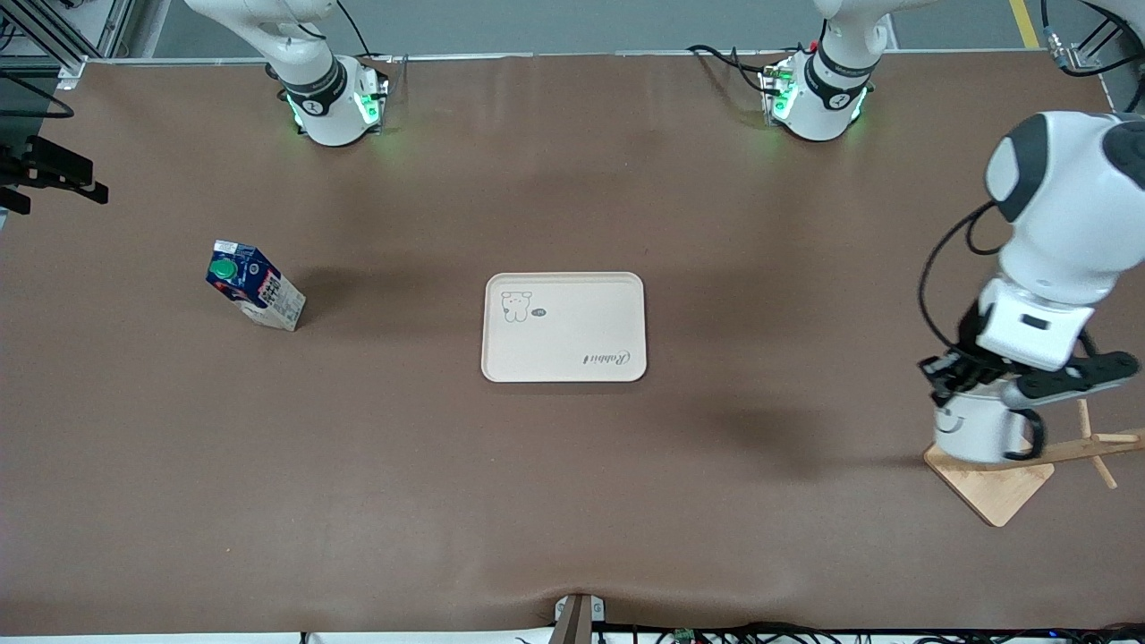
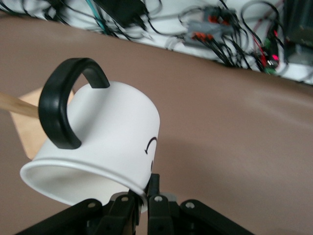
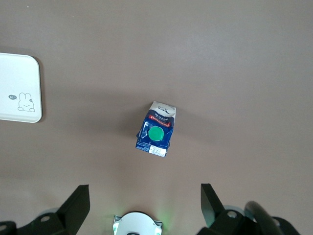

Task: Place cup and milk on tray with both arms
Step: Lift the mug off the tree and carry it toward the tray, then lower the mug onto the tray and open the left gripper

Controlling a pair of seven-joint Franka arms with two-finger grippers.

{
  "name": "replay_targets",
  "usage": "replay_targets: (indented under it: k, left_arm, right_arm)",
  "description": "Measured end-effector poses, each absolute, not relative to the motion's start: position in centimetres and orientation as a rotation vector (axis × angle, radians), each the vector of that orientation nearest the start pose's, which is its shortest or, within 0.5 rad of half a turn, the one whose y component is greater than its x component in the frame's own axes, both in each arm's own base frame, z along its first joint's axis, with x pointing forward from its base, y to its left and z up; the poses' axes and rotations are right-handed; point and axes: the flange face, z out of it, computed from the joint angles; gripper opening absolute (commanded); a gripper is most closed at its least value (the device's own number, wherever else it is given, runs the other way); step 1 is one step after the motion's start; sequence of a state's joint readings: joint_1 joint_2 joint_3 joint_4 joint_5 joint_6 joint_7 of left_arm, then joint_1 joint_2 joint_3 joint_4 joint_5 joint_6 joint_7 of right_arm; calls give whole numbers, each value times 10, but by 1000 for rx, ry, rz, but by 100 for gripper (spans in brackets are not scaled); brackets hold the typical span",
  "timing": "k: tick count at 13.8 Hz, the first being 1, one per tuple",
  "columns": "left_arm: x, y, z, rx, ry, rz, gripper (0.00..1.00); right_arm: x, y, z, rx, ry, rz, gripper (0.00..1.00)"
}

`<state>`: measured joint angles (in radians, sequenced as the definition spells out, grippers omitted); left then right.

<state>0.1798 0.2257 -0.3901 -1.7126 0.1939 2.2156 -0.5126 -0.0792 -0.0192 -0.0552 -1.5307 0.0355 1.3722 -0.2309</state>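
The cup (image 1: 973, 427), a white mug with a black smile and black handle, hangs upright high over the bamboo stand base. My left gripper (image 1: 950, 392) is shut on its rim; the left wrist view shows the fingers (image 2: 157, 208) pinching the rim of the cup (image 2: 110, 132). The milk (image 1: 255, 286) stands on the table toward the right arm's end. My right gripper (image 3: 144, 196) is open and empty, high over the milk (image 3: 156, 134), and shows at the left edge of the front view. The cream tray (image 1: 564, 326) lies empty at mid-table; its corner shows in the right wrist view (image 3: 19, 83).
A bamboo stand with a square base (image 1: 993, 487) and slanted pegs (image 1: 1096, 438) sits near the left arm's end, under the cup. Cables and electronics (image 2: 215, 29) run along the table edge nearest the front camera.
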Motion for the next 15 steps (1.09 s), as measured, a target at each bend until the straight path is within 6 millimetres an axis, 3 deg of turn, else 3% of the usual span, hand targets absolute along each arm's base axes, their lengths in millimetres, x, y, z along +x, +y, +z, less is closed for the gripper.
replay_targets:
  k: [7,9,11,15]
  left_arm:
    - [596,-326,424,-3212,-591,-169,0]
    - [579,-375,394,-3253,-638,-5,0]
    - [560,-415,361,-3245,-668,125,0]
    - [525,-461,289,-3148,-778,342,0]
  right_arm:
    - [523,-69,637,-3069,-148,202,100]
    - [523,-69,637,-3069,-148,202,100]
    - [523,-69,637,-3068,-148,202,100]
    - [523,-69,637,-3067,-149,202,100]
